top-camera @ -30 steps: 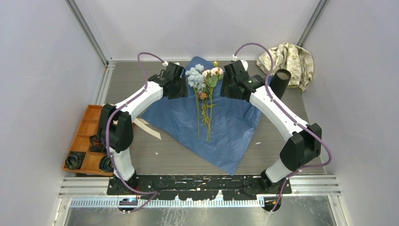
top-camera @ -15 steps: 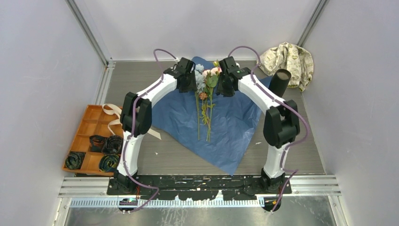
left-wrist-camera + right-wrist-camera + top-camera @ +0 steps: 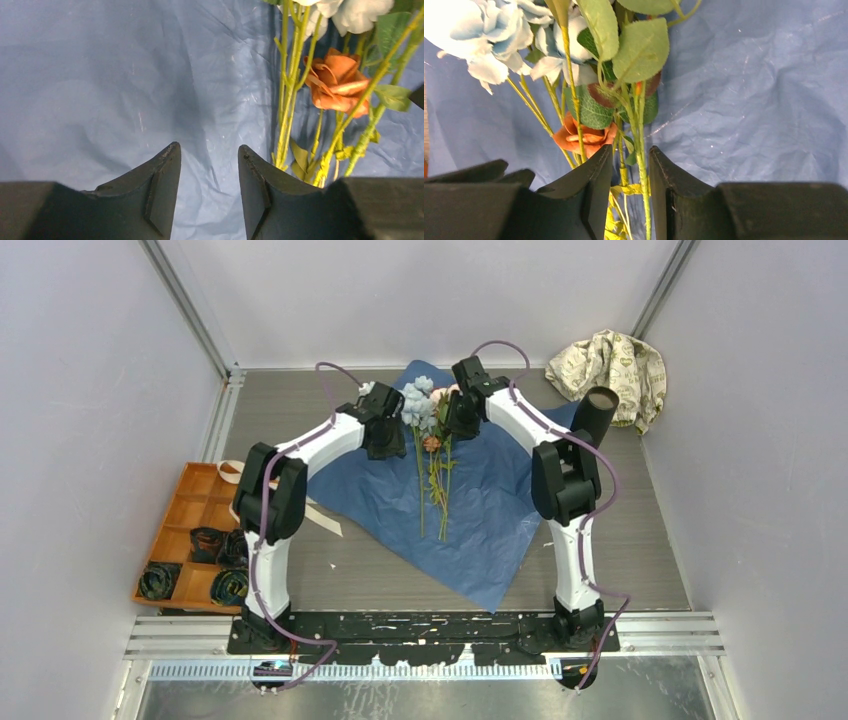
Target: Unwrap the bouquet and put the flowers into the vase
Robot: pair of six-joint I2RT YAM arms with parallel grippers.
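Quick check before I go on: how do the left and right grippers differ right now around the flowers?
The left gripper has its jaws wider apart, with only the blue paper between them. The right gripper has a narrower gap that straddles the flower stems. The left gripper sits beside the stems, while the right gripper is directly over them. Both are open above the paper, and neither is clamped on anything.

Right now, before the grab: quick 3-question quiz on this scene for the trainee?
1. True or false: no flowers are in the vase yet.
2. What is between the left gripper fingers?
3. The right gripper straddles: A flowers, B vase, C nothing.
Key: 1 true; 2 nothing, only paper below; 3 A.
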